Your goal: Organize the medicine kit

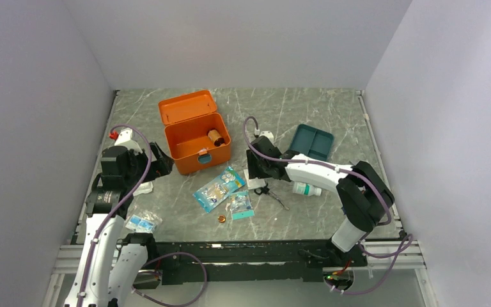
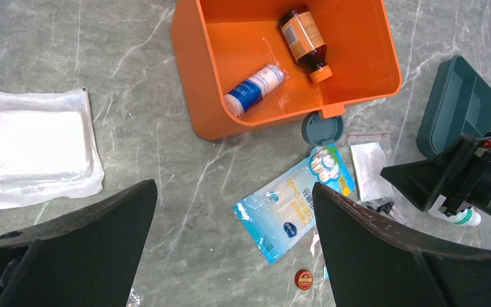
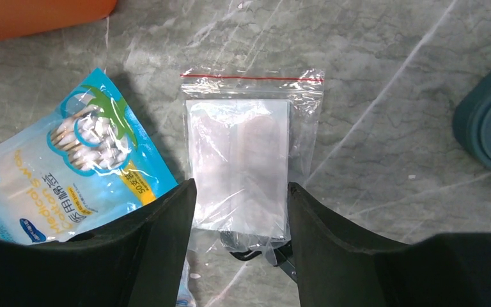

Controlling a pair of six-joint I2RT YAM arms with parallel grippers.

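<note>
Left gripper (image 2: 231,190) stands spread wide. Right gripper (image 3: 241,188) jaws flank the bag (image 3: 240,137), whose lower end is hidden; if they pinch it, I cannot tell.

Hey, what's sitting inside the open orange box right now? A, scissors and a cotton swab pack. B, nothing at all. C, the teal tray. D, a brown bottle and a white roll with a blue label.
D: the left wrist view shows a brown bottle and a white roll lying inside the medicine kit.
</note>
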